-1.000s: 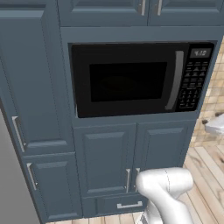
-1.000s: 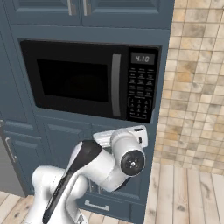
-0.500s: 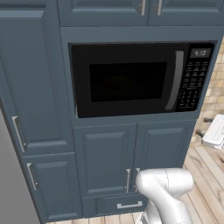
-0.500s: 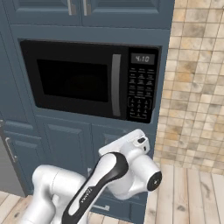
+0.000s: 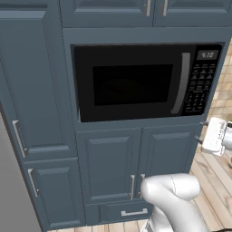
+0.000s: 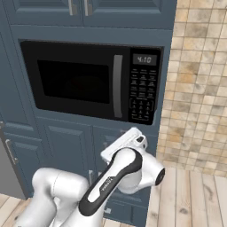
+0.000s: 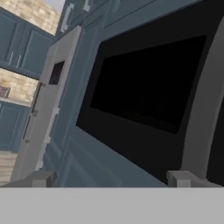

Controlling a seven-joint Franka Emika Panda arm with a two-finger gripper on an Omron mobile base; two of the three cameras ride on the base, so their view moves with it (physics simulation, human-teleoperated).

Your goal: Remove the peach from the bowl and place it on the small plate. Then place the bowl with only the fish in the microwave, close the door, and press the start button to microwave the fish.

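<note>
Gripper (image 7: 111,178) spread wide and empty, aimed at shut microwave (image 5: 145,81) with door (image 5: 131,84) closed, grey handle (image 7: 203,113) at 3 o'clock, probably moving in to press the start button.

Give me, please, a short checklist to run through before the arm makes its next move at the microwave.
1. The door is shut flush with the microwave: ok as a state, but not ok for loading.
2. The tool is open with nothing between its tips: ok.
3. The tool faces the door, with the handle near one tip: ok.
4. The handle is free of anything in front of it: ok.
5. The display is lit: ok.
6. Whether the peach is on the small plate and the bowl holds only the fish: cannot tell.
</note>
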